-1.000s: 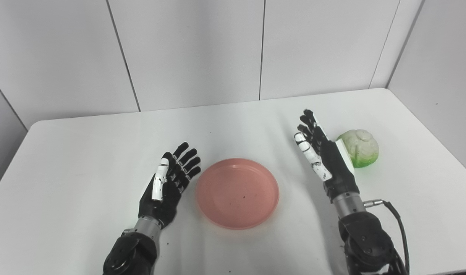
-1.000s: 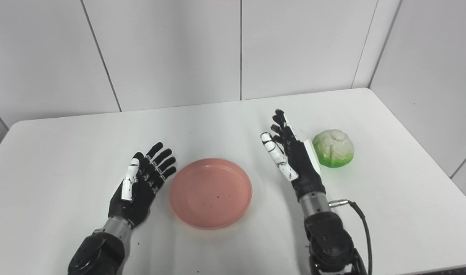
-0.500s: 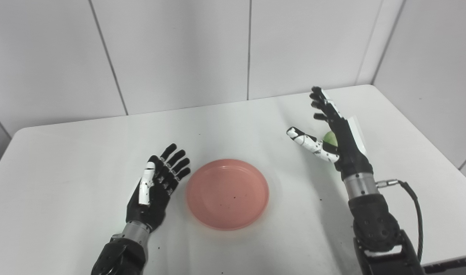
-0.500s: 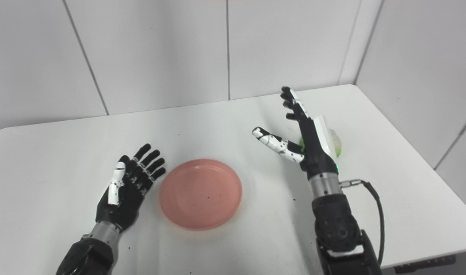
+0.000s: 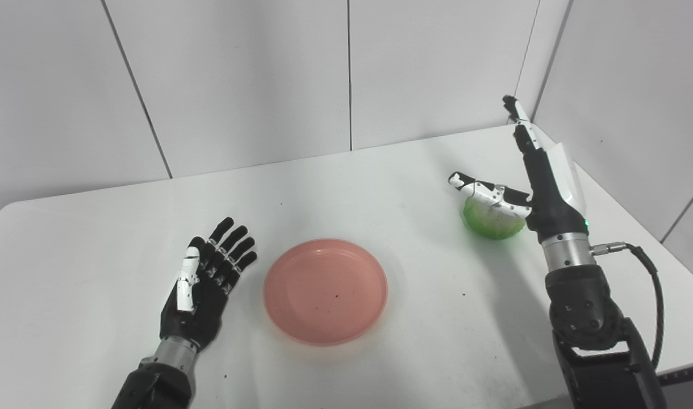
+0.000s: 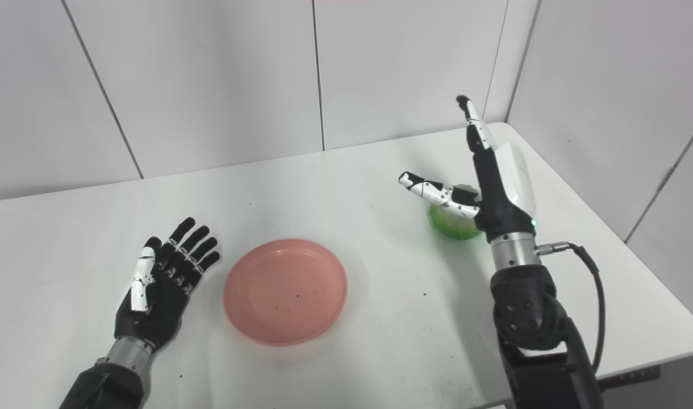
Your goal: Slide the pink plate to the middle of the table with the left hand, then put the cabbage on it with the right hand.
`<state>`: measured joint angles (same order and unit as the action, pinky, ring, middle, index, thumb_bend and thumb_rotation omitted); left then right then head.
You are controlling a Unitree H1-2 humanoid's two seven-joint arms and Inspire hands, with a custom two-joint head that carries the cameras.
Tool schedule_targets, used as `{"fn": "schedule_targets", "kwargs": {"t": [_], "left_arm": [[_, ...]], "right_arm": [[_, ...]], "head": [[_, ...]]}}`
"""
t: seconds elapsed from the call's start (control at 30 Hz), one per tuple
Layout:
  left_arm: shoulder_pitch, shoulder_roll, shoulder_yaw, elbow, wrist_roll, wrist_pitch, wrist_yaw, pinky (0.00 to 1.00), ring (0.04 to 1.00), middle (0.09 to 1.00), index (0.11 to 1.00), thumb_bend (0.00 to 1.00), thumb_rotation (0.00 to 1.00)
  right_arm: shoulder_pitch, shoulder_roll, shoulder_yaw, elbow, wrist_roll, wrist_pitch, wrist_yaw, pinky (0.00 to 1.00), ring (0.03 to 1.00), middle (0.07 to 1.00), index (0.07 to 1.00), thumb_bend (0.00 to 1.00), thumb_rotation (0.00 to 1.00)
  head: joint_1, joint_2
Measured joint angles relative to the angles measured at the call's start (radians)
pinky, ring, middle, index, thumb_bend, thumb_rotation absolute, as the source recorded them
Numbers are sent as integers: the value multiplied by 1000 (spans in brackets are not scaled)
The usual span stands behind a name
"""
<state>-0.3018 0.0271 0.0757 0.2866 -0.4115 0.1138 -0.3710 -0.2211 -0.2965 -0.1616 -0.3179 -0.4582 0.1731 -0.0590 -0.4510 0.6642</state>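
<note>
The pink plate (image 5: pixel 325 291) lies empty on the white table (image 5: pixel 346 182), near its middle. My left hand (image 5: pixel 205 288) rests palm up, open and empty, just left of the plate and apart from it. The green cabbage (image 5: pixel 490 220) sits on the table at the right, partly hidden by my right hand (image 5: pixel 529 174). That hand is raised over the cabbage, open, fingers pointing up and thumb spread to the left above it. It holds nothing. The cabbage also shows in the right eye view (image 6: pixel 452 223).
White wall panels stand close behind the table and along its right side. The table's right edge (image 5: pixel 630 216) runs just right of my right arm. A black cable (image 5: pixel 647 295) loops from the right wrist.
The camera has turned right. My right hand rose and moved right from beside the cabbage to above it, spreading its thumb. The left hand and plate stay put.
</note>
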Motion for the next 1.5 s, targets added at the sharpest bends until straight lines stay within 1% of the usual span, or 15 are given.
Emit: {"fn": "schedule_targets", "kwargs": {"t": [0.1,0.23,0.37,0.5,0.6,0.77,0.93,1.03,1.13,1.37,1.5], "left_arm": [[-3,4,7,7,0,-7,-3,877,871,877,870,402,1000],[-4,13,9,15,-1,-14,-6,868,865,872,866,398,1000],[-6,17,11,21,-2,-14,-12,872,865,874,869,400,1000],[-7,18,14,17,-17,-13,-15,866,865,876,871,396,1000],[-7,21,14,16,-24,-9,-18,870,866,876,873,400,1000],[-9,29,15,22,-41,-8,-30,871,867,878,875,402,1000],[-12,38,15,31,-45,-8,-45,867,864,879,875,405,1000],[-12,40,15,32,-45,-8,-45,870,866,878,875,400,1000],[-12,40,14,32,-44,-8,-44,866,865,878,875,400,1000],[-12,41,16,32,-44,-8,-44,874,868,880,876,398,1000],[-11,43,15,32,-44,-9,-44,870,863,875,873,401,1000]], "right_arm": [[16,-25,-23,0,-24,13,0,884,953,976,995,967,622],[39,-41,-73,3,-14,27,1,867,950,981,1000,982,615],[45,-51,-88,44,-12,41,1,858,942,977,1000,990,614],[45,-51,-82,82,-12,40,-1,882,953,982,1000,1000,618],[45,-50,-75,137,-10,39,-8,892,959,984,1000,1000,601],[43,-46,-61,197,5,32,-36,878,953,986,1000,1000,577],[30,-47,-36,291,23,15,-40,871,951,989,1000,1000,606],[18,-49,-32,353,48,13,-39,883,962,991,1000,1000,600],[2,-53,-33,420,81,-3,-40,892,967,990,1000,1000,598],[-20,-54,-27,521,115,-46,-64,910,984,1000,1000,1000,598],[-43,-54,-16,547,129,-57,-73,891,967,994,1000,1000,604]], "head": [[-2,-2],[-5,-5],[-9,-3],[-18,-3],[-32,2],[-35,2],[-32,5],[-31,5],[-31,6],[-29,9],[-28,11]]}}
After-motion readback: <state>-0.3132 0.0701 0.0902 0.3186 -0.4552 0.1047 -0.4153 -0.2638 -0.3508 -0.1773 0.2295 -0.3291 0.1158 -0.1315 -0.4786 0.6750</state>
